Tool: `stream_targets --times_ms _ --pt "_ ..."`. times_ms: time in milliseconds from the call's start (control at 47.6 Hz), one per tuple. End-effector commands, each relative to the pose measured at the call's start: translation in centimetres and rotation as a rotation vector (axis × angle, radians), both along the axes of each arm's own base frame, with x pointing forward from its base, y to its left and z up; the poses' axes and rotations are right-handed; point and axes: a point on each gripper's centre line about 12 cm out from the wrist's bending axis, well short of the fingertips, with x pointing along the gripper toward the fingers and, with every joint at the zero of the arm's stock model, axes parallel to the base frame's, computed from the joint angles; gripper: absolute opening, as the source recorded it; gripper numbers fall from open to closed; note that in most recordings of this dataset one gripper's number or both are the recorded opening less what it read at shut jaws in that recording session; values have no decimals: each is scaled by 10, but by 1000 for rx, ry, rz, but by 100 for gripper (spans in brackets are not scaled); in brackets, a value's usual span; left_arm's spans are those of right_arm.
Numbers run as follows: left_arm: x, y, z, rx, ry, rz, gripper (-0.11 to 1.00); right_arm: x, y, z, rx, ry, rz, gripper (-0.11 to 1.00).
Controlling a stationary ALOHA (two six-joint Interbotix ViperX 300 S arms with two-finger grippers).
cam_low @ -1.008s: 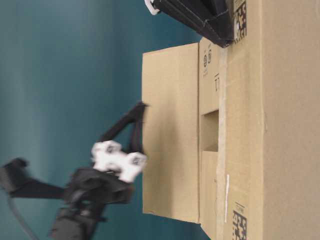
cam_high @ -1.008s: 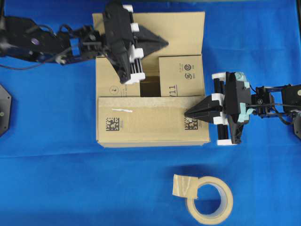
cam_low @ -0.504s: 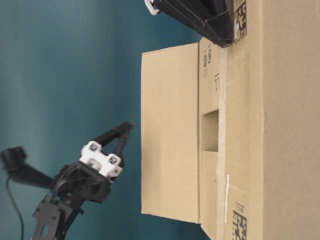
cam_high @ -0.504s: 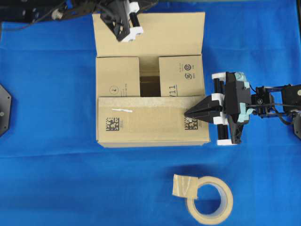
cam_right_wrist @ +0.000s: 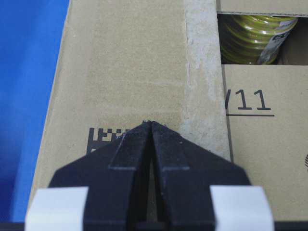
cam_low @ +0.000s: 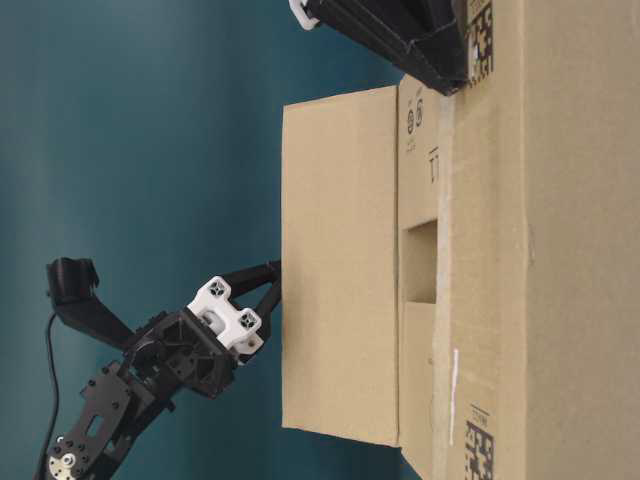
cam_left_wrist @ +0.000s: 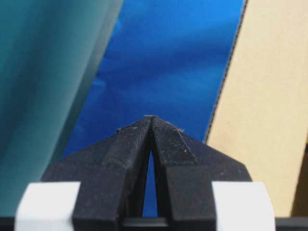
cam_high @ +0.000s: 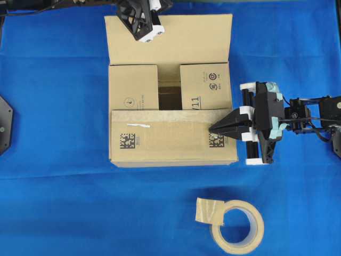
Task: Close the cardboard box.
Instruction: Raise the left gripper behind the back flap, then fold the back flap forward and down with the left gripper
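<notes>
1 flap of the cardboard box (cam_high: 170, 90) remains open: the left gripper (cam_low: 268, 285), fingers closed on nothing, has swung behind it to push, while the right gripper (cam_high: 213, 128), slightly open, pins the near flap.

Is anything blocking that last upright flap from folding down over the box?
Nothing visible does. The upright flap has a clear path over the two small flaps already folded in. The left gripper sits behind it, shut; the right gripper, slightly open, rests on the near flap, outside the path.

Open cloth (cam_high: 58, 202) around box; tape roll (cam_high: 237, 226) near front.
</notes>
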Motion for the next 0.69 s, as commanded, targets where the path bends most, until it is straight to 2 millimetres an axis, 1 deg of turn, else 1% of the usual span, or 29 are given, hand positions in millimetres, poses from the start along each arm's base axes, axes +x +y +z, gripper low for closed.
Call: stream_targets --times_ms 0,147,294,504,672 --pt "5 -6 16 17 -36 -16 0 4 1 7 3 -24 -1 0" --pt "7 -14 17 7 -31 -30 0 4 1 7 3 -24 -1 0" --pt "6 -23 24 0 -35 -43 0 5 1 7 3 -26 -1 0" --pt "4 -49 36 -14 -61 -79 0 4 1 7 3 -24 -1 0" --pt "1 -70 29 -39 -48 -109 0 4 1 7 2 -26 0 0"
